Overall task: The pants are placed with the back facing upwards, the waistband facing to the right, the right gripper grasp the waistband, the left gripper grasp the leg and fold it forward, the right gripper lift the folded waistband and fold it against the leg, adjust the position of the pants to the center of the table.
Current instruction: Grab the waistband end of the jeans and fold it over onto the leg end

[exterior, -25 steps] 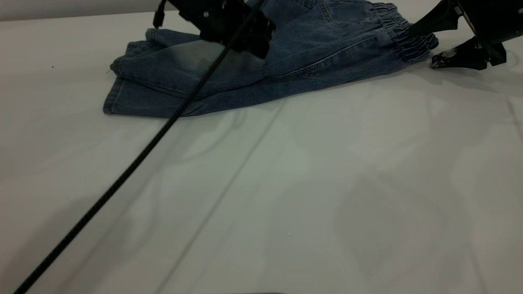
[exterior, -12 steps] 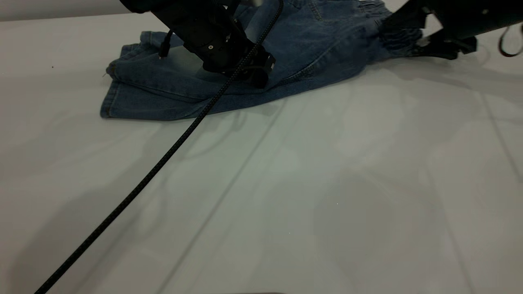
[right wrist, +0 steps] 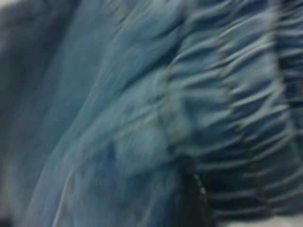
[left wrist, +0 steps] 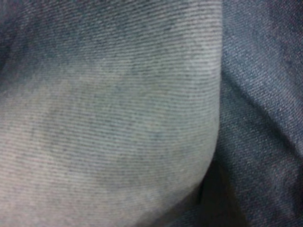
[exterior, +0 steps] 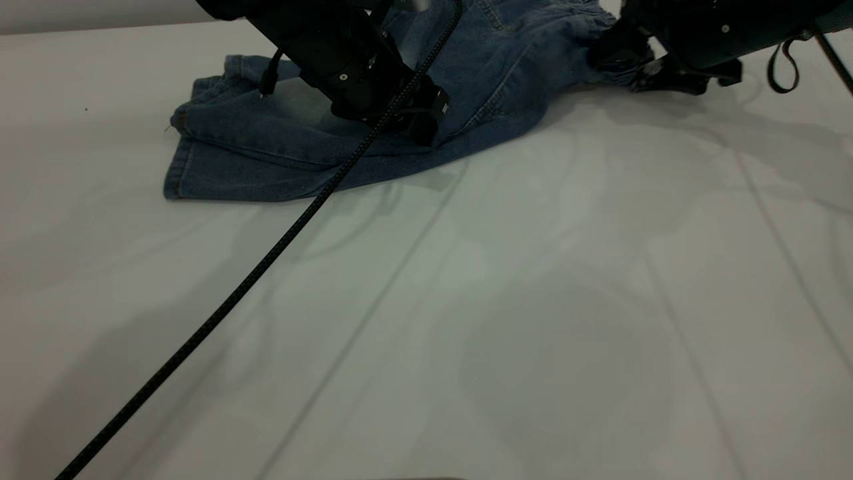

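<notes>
Currently the pants (exterior: pixel 280 143) lie folded lengthwise at the far side of the surface (exterior: pixel 506 320), hems toward the left. At their middle, the left gripper (exterior: pixel 420 123) presses down on the denim; its jaws cannot be told. On the right, the right gripper (exterior: pixel 630 63) has its jaws closed on the gathered waistband (right wrist: pixel 236 118), which is bunched.

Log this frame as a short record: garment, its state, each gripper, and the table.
garment: pants, blue denim, at the table's far side
state: folded lengthwise, legs to the left; waistband end bunched at right
left gripper: down on the middle of the pants
right gripper: at the waistband end, low over the table
table: white-grey; a black cable crosses its near left part
</notes>
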Controlling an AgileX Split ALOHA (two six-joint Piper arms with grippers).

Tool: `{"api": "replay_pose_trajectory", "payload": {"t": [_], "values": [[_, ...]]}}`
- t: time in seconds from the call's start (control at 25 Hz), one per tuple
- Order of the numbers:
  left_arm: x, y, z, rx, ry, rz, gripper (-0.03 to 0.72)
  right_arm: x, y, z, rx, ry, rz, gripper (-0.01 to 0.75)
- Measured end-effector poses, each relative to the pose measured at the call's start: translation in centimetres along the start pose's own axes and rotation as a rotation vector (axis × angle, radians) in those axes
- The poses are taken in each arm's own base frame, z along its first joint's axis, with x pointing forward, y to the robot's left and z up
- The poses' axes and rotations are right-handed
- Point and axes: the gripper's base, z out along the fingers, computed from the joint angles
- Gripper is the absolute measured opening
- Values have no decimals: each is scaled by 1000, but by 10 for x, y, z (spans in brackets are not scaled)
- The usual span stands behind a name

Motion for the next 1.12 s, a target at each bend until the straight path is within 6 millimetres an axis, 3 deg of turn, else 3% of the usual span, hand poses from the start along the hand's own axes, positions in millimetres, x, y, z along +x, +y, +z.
{"api": "replay_pose_trajectory", "payload": {"t": [0.16,0.32,0.4,0.68,1.0,1.12], "values": [[0,0,0,2,4,-1,380,-3,-4,-1,24,-18,-26,325],[0,0,0,6,7,-1,380,-3,-5,-2,30,-21,-49,102],[0,-1,0,11,13,-1,380,-3,-5,-2,26,-22,-54,48],[0,-4,-5,52,58,3,380,-15,7,-11,-65,-16,-119,29],[-33,-10,-51,92,30,74,380,-55,50,-65,-74,-10,-304,27],[-38,-9,-59,79,32,98,380,-64,70,-88,-87,4,-355,27]]}}
